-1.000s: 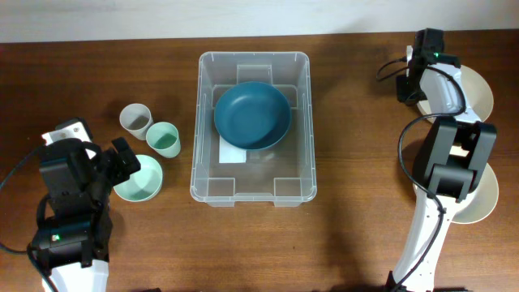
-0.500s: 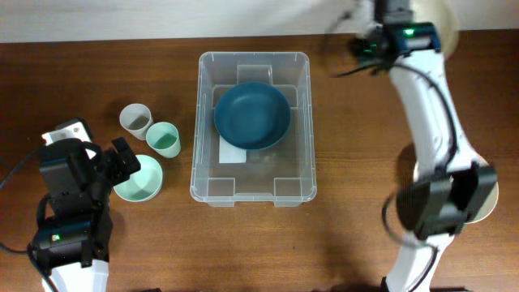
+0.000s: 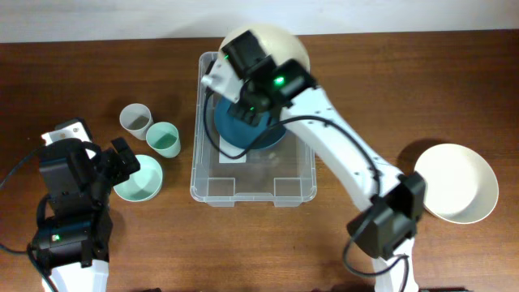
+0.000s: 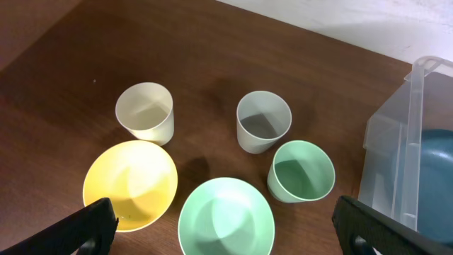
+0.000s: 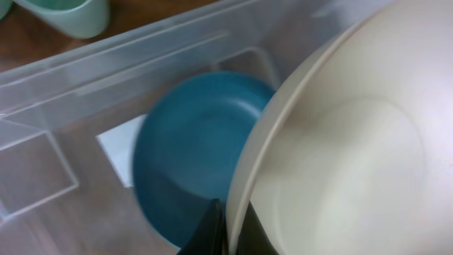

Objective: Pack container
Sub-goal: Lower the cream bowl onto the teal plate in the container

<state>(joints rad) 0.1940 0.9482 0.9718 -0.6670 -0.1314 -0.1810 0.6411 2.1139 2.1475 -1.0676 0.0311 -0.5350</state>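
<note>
Container [image 3: 253,180] sits mid-table, its long side running near to far, just below my right pincer [image 5: 225,230].
My left pincer [image 4: 225,225] hangs spread wide, near left of it. My right pincer pinches the cream bowl [image 3: 280,40] by its rim over the far end, just above the blue bowl [image 5: 191,156] inside.

brown wooden table [image 3: 97,65] | pale grey plastic cup [image 3: 136,120] at 9 o'clock | mint green plastic cup [image 3: 163,139] at its 4 | shallow mint green bowl [image 3: 139,178] at that cup's 7 | white round bowl [image 3: 454,183] at 3 | dark teal bowl [image 5: 187,159] centre | large cream bowl [image 3: 280,40] at 12 | yellow bowl [image 4: 129,184] at 6 of cream cup [image 4: 145,112]
</note>
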